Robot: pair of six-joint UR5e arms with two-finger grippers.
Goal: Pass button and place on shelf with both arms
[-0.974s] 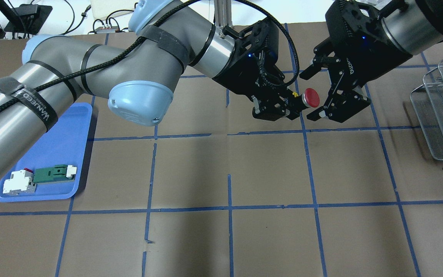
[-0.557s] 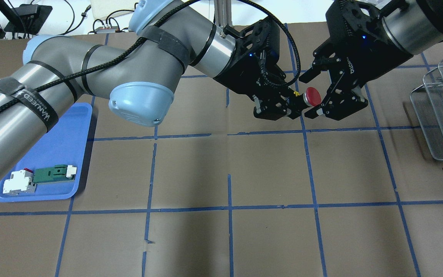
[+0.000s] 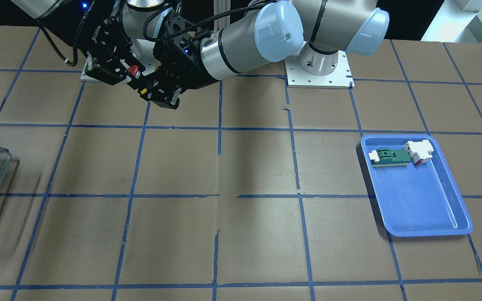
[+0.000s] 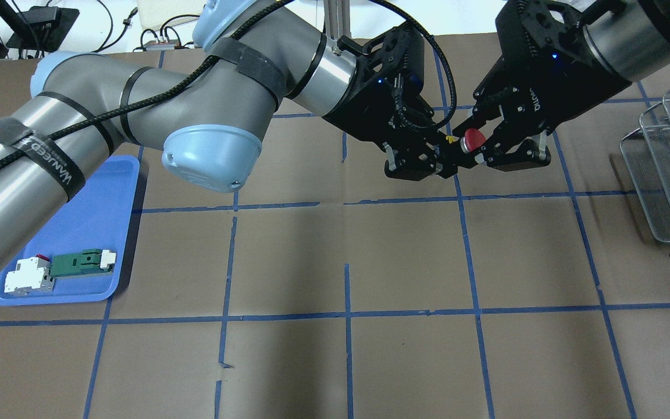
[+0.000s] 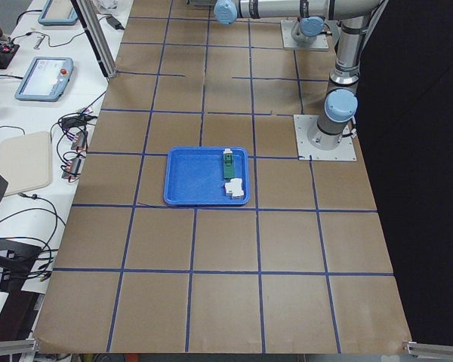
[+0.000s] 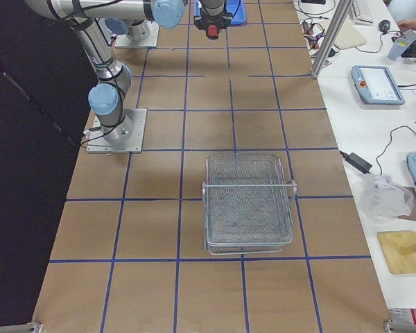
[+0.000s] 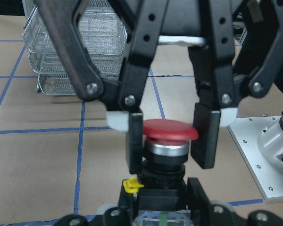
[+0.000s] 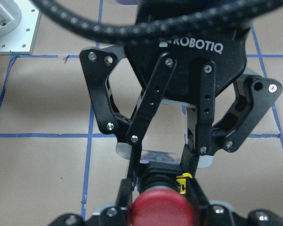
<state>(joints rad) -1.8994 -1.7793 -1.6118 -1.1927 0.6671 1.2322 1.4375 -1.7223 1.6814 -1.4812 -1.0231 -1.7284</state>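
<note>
The button (image 4: pixel 473 140), a red mushroom cap on a black body, hangs in the air between both grippers over the table's far middle. My left gripper (image 4: pixel 448 154) is shut on its black body. My right gripper (image 4: pixel 477 148) faces it, with its fingers closed on the red cap. In the left wrist view the right gripper's pads (image 7: pixel 134 141) sit against both sides of the cap (image 7: pixel 170 131). In the right wrist view the cap (image 8: pixel 162 209) lies between my own fingertips. The wire shelf (image 4: pixel 669 169) stands at the table's right edge, apart from both arms.
A blue tray (image 4: pixel 96 227) lies at the left and holds a green-and-white block (image 4: pixel 82 262) and a white block with red (image 4: pixel 27 276). The table is brown paper with blue tape lines. Monitors and cables lie beyond its far edge.
My right gripper's fingers have closed around the red cap. The left gripper has kept the button nearly still.
</note>
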